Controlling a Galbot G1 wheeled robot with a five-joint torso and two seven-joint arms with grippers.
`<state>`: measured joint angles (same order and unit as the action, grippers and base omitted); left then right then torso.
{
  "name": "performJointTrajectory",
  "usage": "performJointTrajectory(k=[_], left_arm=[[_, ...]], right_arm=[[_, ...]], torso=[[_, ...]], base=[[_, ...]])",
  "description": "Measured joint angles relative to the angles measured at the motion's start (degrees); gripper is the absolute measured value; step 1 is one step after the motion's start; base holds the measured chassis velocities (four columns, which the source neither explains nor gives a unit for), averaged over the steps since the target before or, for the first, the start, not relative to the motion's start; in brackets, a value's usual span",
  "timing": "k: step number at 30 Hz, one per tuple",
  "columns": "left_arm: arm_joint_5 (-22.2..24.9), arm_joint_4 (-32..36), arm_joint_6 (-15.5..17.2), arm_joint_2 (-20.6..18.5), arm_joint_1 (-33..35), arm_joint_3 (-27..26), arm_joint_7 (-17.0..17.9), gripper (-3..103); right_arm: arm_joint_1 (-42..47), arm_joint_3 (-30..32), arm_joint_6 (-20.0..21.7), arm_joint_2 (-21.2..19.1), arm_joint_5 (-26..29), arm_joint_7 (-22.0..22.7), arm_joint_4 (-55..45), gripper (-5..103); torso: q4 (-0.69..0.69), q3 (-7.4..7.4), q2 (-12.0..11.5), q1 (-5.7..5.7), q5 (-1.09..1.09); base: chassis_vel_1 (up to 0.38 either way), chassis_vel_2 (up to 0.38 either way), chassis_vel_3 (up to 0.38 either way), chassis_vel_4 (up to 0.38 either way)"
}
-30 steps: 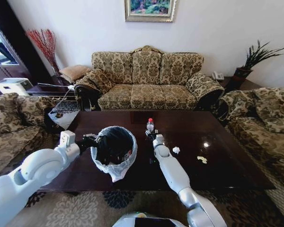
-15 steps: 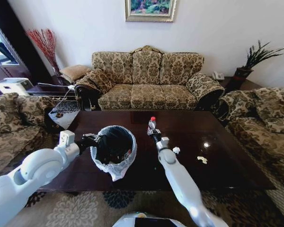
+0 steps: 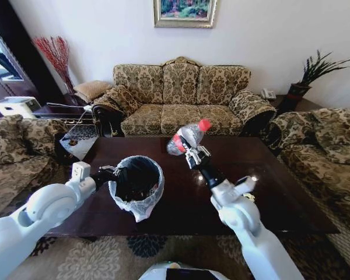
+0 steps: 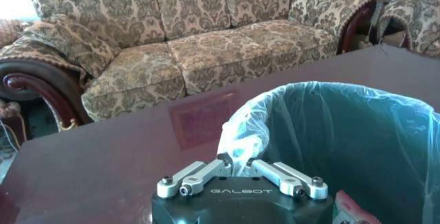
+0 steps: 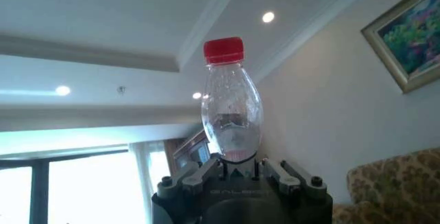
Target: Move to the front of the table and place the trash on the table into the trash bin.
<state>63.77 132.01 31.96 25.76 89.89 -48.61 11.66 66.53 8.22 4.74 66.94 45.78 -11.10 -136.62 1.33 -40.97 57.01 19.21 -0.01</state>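
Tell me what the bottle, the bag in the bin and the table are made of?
The bottle in the right tool looks like clear plastic: see-through, with a red cap. The bag in the trash bin, pinched by the left tool, seems thin, crinkly, whitish plastic film. The table looks like glossy dark polished wood, mirroring lights.

High head view, close wrist views

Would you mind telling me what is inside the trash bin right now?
In the left wrist view, a red wrapper lies low in the trash bin, against its translucent liner. The left gripper hides the rest of the bottom. The bottle is outside, in the right gripper.
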Motion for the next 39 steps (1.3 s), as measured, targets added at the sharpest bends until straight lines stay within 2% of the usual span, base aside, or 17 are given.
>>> performJointTrajectory(k=[3,7,11,14,25,31,33,34,37,39], left_arm=[[0.4,0.9,0.0,-0.1,-0.1,-0.1,0.0,3],[1.4,3.5,0.2,0.1,-0.1,-0.8,0.1,3],[1.8,5.1,0.4,0.1,0.1,-1.0,0.1,3],[1.9,5.5,0.5,0.1,0.2,-1.0,0.1,3],[1.7,5.8,0.5,0.9,0.3,-0.9,0.1,3],[1.7,6.0,0.6,0.9,0.4,-0.9,0.1,3],[1.7,6.2,0.6,0.9,0.4,-0.9,0.1,3],[1.7,6.2,0.6,0.9,0.4,-0.9,0.1,3],[1.7,6.4,0.6,0.9,0.5,-1.0,0.1,3],[1.7,6.5,0.7,0.9,0.5,-1.0,0.0,3]], right_arm=[[0.3,-3.1,0.6,-0.6,-0.3,-0.2,-0.4,17],[0.2,-7.5,-1.0,-0.6,-7.8,-1.3,4.5,17],[0.7,-9.1,-1.9,-0.1,-11.5,-2.2,6.3,17],[0.8,-9.9,-1.9,-0.1,-12.5,-2.2,6.7,14],[1.5,-9.8,-1.8,-0.4,-13.9,-2.2,7.4,15],[1.9,-9.6,-1.8,-0.1,-13.9,-2.2,7.2,24],[2.2,-9.5,-1.8,0.0,-14.1,-2.2,7.1,32],[2.2,-9.5,-1.8,0.0,-14.1,-2.2,7.1,32],[2.8,-9.4,-1.9,0.2,-14.4,-2.3,6.8,48],[3.0,-9.4,-1.9,0.3,-14.5,-2.3,6.7,48]], torso=[[0.00,0.00,0.0,0.00,0.00],[0.01,-0.01,0.0,0.01,0.01],[-0.01,-0.01,0.0,0.02,0.01],[0.00,-0.01,0.0,0.01,0.01],[0.00,-0.01,0.0,0.01,0.01],[0.00,-0.01,0.0,0.01,0.00],[0.00,-0.01,0.0,0.01,0.01],[0.00,-0.01,0.0,0.01,0.01],[0.00,-0.01,0.0,0.01,0.00],[0.00,-0.01,0.0,0.01,0.00]], base=[[0.000,0.000,0.000,0.000],[0.000,0.000,0.000,0.000],[0.000,0.000,0.000,0.000],[0.000,0.000,0.000,0.000],[0.000,0.000,0.000,0.000],[0.000,0.000,0.000,0.000],[0.000,0.000,0.000,0.000],[0.000,0.000,0.000,0.000],[0.000,0.000,0.000,0.000],[0.000,0.000,0.000,0.000]])
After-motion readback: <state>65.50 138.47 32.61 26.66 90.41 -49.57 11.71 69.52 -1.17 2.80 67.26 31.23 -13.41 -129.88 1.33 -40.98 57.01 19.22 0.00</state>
